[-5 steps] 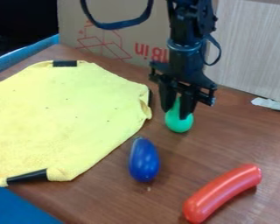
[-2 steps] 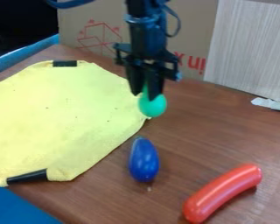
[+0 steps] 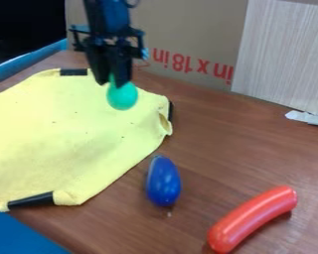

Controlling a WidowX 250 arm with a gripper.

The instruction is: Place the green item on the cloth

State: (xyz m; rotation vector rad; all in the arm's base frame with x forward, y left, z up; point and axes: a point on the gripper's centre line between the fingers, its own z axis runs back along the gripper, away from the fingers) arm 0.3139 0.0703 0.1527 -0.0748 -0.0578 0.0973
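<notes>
My fingers (image 3: 113,82), clamped on the green item (image 3: 122,96), have swung it from over the table (image 3: 221,144) to above the cloth (image 3: 62,134); lowering likely comes next.

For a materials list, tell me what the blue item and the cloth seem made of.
Blue item: probably hard plastic, smooth and glossy, judging by its bright highlights. Cloth: looks like soft fabric, matte and perhaps fuzzy, with a puckered, folded edge.

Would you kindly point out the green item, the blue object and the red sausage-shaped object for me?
Green item (image 3: 123,97): camera view, on its rounded lower end.
Blue object (image 3: 164,184): camera view, middle of its body.
Red sausage-shaped object (image 3: 253,217): camera view, middle of its curved length.
</notes>
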